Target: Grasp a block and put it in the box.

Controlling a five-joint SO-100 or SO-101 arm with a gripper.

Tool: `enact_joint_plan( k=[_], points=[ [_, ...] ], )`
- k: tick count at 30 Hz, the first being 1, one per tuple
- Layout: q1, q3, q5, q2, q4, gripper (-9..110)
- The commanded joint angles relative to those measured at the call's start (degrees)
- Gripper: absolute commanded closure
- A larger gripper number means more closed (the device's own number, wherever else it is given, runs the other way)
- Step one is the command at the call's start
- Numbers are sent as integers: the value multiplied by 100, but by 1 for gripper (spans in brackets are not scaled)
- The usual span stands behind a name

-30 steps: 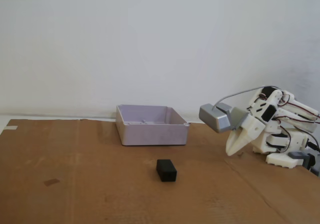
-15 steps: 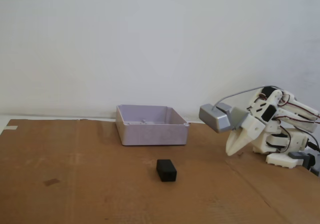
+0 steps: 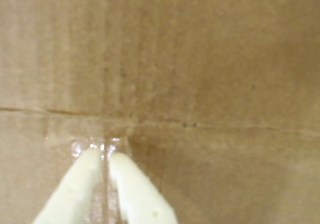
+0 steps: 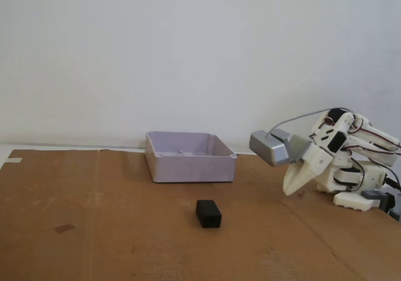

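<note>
A small matte black block lies on the brown cardboard in the fixed view, in front of the box. The box is a shallow pale lavender-grey tray standing behind it, with nothing visible inside. My gripper is folded back at the right side, well away from the block, its white fingers pointing down at the cardboard. In the wrist view the gripper is shut, the two fingertips together with nothing between them, and only bare cardboard lies ahead. Neither block nor box shows in the wrist view.
The arm's white base sits at the right edge with a grey camera module on the wrist. A cardboard seam runs across the wrist view. A white wall rises behind the table.
</note>
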Motion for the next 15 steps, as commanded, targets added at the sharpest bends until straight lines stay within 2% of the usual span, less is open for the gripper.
enact_joint_plan(
  k=[1,15],
  points=[
    [-26,229,35,158,1020,101],
    [-18,229,79,123,993,101]
  ],
)
